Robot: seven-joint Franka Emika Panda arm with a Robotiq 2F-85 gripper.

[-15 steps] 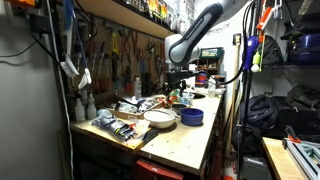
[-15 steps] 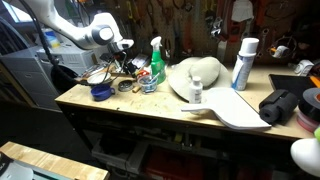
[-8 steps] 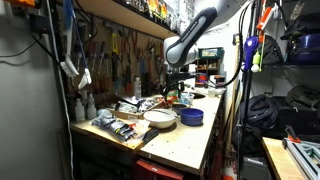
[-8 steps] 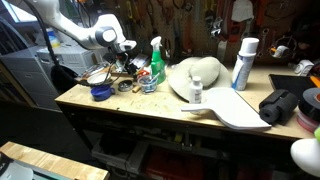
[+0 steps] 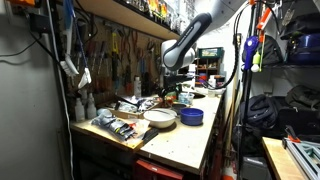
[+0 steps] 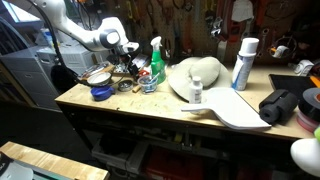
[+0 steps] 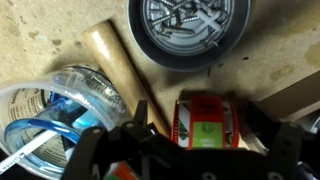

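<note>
My gripper [image 7: 185, 140] is open and hangs over the cluttered back part of the workbench, as both exterior views show [image 5: 173, 86] [image 6: 127, 60]. In the wrist view a small red pack with a green label [image 7: 205, 125] lies between the two dark fingers, with a gap on each side. A wooden dowel [image 7: 118, 68] lies just left of it. A round dark tin of metal bits [image 7: 190, 30] is beyond it. A clear plastic tub with blue inside [image 7: 72, 100] sits at the left.
A blue bowl [image 5: 191, 116] [image 6: 100, 92] and a white bowl [image 5: 160, 118] stand on the bench. A green spray bottle [image 6: 157, 66], a white cap-like shape [image 6: 200, 78], a white can [image 6: 242, 62] and a black bundle [image 6: 280, 105] stand further along. Tools hang on the back wall.
The arm has shifted a little along the bench and dropped slightly toward the clutter. Nothing has been picked up.
</note>
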